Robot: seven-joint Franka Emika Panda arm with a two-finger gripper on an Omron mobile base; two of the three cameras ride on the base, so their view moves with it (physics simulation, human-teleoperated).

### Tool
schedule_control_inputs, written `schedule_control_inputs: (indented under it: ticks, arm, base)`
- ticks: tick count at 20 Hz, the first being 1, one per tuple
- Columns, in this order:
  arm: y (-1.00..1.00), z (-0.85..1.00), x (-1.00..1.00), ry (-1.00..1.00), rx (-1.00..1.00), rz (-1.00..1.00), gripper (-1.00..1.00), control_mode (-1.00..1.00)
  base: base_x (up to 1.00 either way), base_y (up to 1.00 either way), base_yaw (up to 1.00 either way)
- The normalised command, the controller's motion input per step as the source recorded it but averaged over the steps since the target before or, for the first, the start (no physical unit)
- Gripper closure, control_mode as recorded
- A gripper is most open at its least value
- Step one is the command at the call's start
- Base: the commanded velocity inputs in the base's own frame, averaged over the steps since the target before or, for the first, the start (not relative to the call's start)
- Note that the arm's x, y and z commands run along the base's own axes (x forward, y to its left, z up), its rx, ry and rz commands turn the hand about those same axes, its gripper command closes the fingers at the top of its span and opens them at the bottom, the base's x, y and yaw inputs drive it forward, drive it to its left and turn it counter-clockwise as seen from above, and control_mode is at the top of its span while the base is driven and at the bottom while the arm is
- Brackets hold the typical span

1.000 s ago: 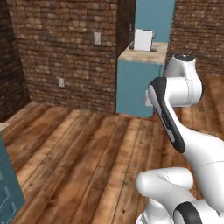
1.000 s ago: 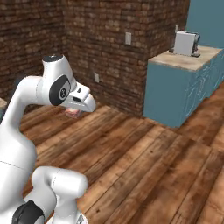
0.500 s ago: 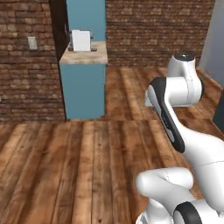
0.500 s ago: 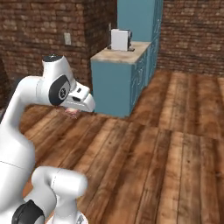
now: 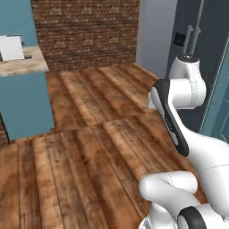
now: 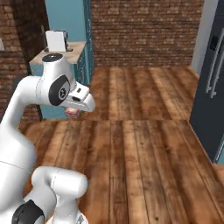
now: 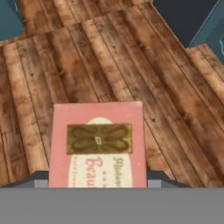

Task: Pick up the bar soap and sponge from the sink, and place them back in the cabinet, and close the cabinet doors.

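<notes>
While base is driven across wood floor [image 7: 109, 57], tool [image 7: 98, 186] is kept clamped on bar soap [image 7: 97, 144], tucked close under arm so nothing slips. Soap carried mid-air, cabinet not reached yet, probably.

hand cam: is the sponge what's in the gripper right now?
No. The hand view shows the pink bar soap with a gold label held between the fingers, over wooden floor, not a green-and-yellow block.
</notes>
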Motion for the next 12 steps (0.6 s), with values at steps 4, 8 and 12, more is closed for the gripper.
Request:
schedule_control_inputs:
  ticks: [4,8,12]
  arm:
    - [0.00,0.00,0.00,0.00,0.00,0.00,1.00,1.00]
    - [0.00,0.00,0.00,0.00,0.00,0.00,1.00,1.00]
    - [0.00,0.00,0.00,0.00,0.00,0.00,1.00,1.00]
  base:
    - [0.19,-0.11,-0.58]
    - [0.20,-0.09,-0.58]
    - [0.24,-0.07,-0.58]
